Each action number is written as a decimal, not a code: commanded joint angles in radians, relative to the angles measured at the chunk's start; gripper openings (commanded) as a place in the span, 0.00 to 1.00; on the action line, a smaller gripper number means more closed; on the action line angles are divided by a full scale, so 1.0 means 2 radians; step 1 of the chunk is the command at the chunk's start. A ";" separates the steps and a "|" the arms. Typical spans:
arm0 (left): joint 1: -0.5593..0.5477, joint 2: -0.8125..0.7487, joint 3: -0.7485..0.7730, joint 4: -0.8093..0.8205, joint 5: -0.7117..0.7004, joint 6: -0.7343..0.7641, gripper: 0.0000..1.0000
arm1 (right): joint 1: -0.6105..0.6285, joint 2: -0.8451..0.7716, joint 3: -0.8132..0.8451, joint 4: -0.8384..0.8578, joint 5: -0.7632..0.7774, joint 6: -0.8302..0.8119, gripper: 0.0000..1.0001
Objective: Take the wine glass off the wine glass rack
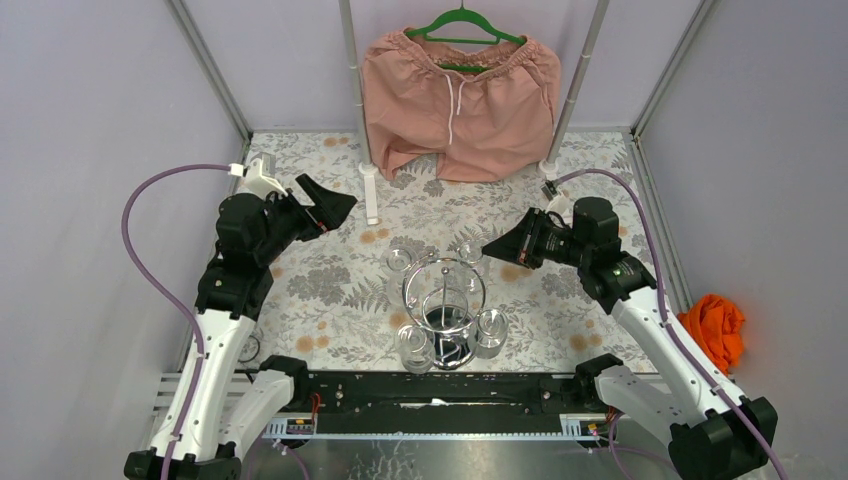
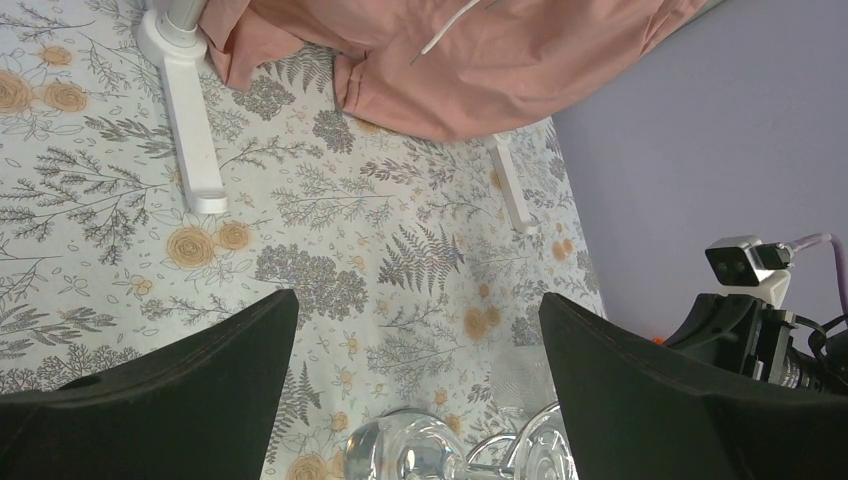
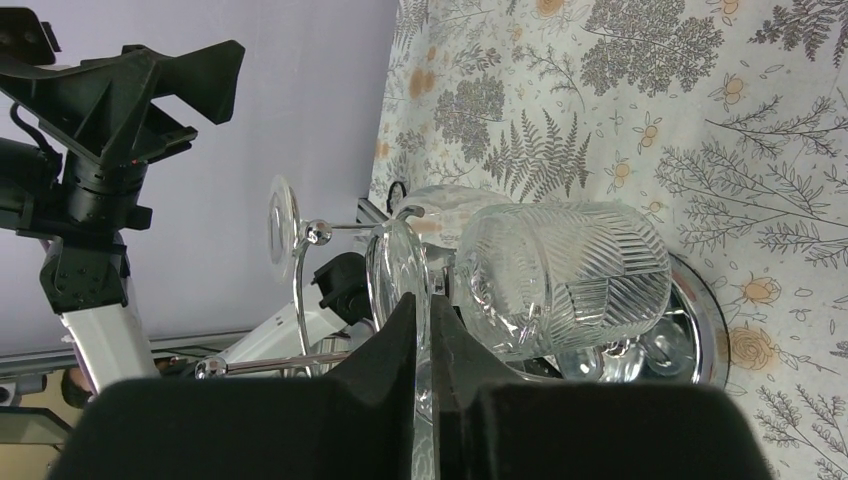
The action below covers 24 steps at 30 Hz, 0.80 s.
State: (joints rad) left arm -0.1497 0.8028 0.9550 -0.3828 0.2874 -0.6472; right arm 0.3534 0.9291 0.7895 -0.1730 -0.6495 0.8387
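- Two near glasses (image 1: 413, 345) are hanging bowl-down on the near side of the wine glass rack (image 1: 445, 318). The rack is standing mid-table on the floral tablecloth (image 1: 330, 290), between the arms. The top camera is showing these glasses only as pale blobs over the mirrored base.
- Just beyond, on the rack's far-right side, the wine glass (image 1: 470, 252) is hanging upside down. The right gripper (image 1: 488, 248) is pointing in from the right, with its tip meeting the glass.
- The right wrist camera is showing the grip most closely. The right gripper (image 3: 425, 312) is pinching almost fully closed, and a sliver of glass is showing in the slit between its fingers. The pinch is sitting at the rim of the foot, beside the ribbed bowl of the wine glass (image 3: 560, 280). The rack's base (image 3: 705, 330) is gleaming behind that bowl.
- Farther left, the left gripper (image 1: 325, 195) is hovering well apart from the rack.
- The left wrist camera is showing the left gripper (image 2: 418, 300) with its jaws spread wide over the tablecloth, holding nothing. Glass feet are peeking in at the bottom edge of that view.
- Farthest back, pink shorts (image 1: 455, 100) are hanging on a green hanger (image 1: 462, 20). The left wrist camera is catching only the hem of the shorts (image 2: 500, 70) and two white stand feet (image 2: 190, 130).
- At the right, past the table's edge, an orange cloth (image 1: 715, 325) is lying bunched, and only the top camera is catching more than a sliver of it.
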 commanded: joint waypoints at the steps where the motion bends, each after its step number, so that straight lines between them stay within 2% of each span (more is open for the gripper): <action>1: -0.001 -0.001 -0.007 -0.002 -0.007 0.011 0.99 | 0.007 -0.012 0.011 0.018 -0.017 0.016 0.00; 8: -0.001 -0.001 -0.009 -0.001 -0.008 0.011 0.99 | 0.007 -0.027 -0.006 0.018 -0.005 0.042 0.00; 13: -0.001 0.000 -0.010 -0.002 -0.008 0.012 0.99 | 0.007 -0.043 -0.043 0.063 -0.007 0.087 0.00; 24: -0.001 -0.001 -0.013 -0.001 -0.010 0.013 0.99 | 0.008 -0.043 -0.040 0.061 -0.020 0.085 0.00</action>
State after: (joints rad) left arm -0.1497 0.8028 0.9447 -0.3832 0.2806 -0.6403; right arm 0.3569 0.8585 0.6994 -0.0731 -0.6460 0.9962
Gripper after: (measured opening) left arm 0.989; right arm 0.102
